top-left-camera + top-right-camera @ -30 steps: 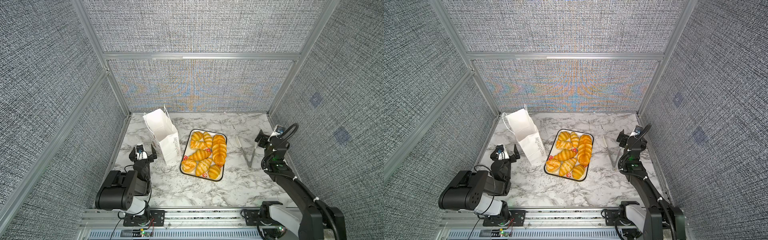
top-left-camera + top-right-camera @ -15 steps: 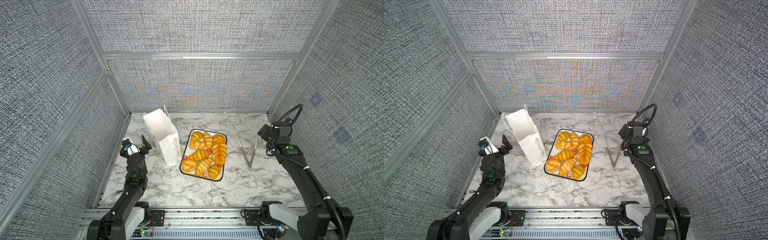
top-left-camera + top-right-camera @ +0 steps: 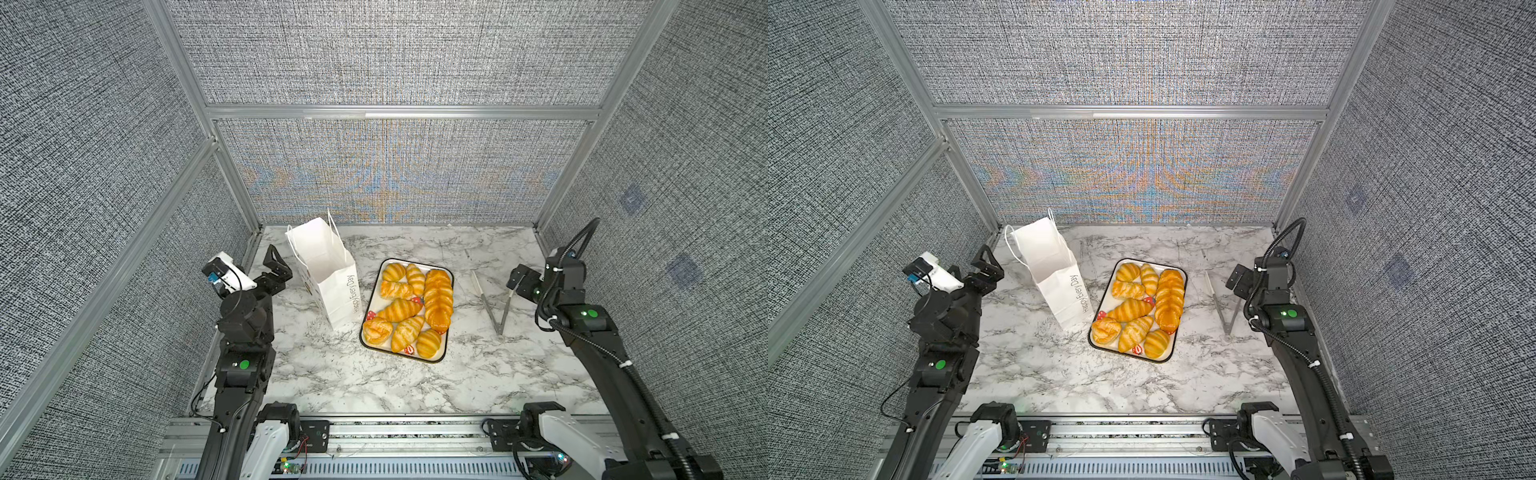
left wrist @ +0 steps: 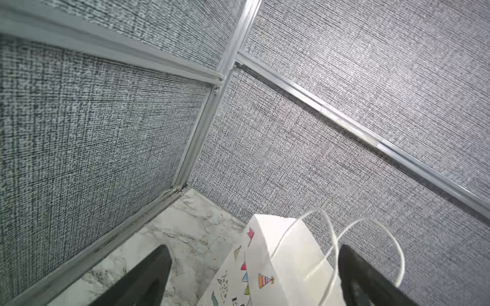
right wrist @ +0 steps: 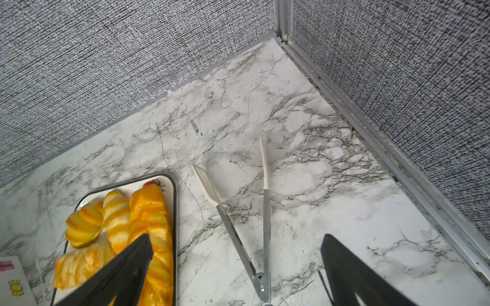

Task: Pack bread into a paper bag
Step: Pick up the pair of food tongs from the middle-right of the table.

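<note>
**Grey-veined white marble tabletop [image 3: 374,386], nothing gripped**

Grey woven wall panels [image 3: 395,62] box the table in. My left claw [image 3: 279,266] hangs spread wide apart, gripping nothing, just beside the tall white paper bag [image 3: 332,282] with cord handles, which stands upright. My right claw [image 3: 517,280] is spread and empty too, over the steel tongs [image 5: 266,225] with cream tips lying flat on the marble. Between bag and tongs, the glossy golden-orange bread [image 3: 419,303] fills the white black-rimmed tray [image 3: 409,351].

We hold our arms bent at the elbow; our left gripper [image 3: 279,264] and right gripper [image 3: 518,279] hang empty, jaws spread wide.
</note>
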`<state>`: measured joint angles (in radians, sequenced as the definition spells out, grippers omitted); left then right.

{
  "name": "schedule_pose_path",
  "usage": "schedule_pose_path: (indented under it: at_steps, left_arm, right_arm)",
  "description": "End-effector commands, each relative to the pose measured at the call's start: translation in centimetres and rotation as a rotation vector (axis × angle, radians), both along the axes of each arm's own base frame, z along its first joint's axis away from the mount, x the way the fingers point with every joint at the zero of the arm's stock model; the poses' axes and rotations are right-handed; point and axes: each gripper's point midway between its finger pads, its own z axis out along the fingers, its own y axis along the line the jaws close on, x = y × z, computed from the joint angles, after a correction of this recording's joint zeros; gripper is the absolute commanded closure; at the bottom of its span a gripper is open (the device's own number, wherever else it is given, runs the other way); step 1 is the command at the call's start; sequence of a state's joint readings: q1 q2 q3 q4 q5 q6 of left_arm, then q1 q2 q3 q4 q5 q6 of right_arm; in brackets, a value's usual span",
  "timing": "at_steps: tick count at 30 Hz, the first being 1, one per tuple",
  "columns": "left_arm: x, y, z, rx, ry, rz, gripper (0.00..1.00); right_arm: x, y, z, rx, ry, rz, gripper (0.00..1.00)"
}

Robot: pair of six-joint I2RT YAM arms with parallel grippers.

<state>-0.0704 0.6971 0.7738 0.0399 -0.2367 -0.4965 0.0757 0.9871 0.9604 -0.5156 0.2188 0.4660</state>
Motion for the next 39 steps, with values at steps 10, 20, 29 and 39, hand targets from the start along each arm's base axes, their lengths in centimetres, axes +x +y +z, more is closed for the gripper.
schedule_pose_path:
  at_steps: [10,20,29,39]
  left_arm:
    - [4.4,-4.5,1.7,0.193,0.147,-0.250,0.01]
    - [6.0,-4.7,0.7,0.241,0.227,-0.269,0.02]
    - [6.0,-4.0,-0.4,0.241,0.247,-0.236,0.42]
    - [6.0,-4.6,-2.6,0.181,0.259,-0.269,0.71]
  right_arm:
    - [-1.7,1.1,-0.4,-0.004,0.057,0.071,0.01]
    - [-2.4,1.7,-1.9,0.016,0.108,0.095,0.01]
    - [-2.6,2.4,-3.0,0.035,0.136,0.110,0.01]
    - [-3.0,2.6,-5.1,0.026,0.210,0.120,0.01]
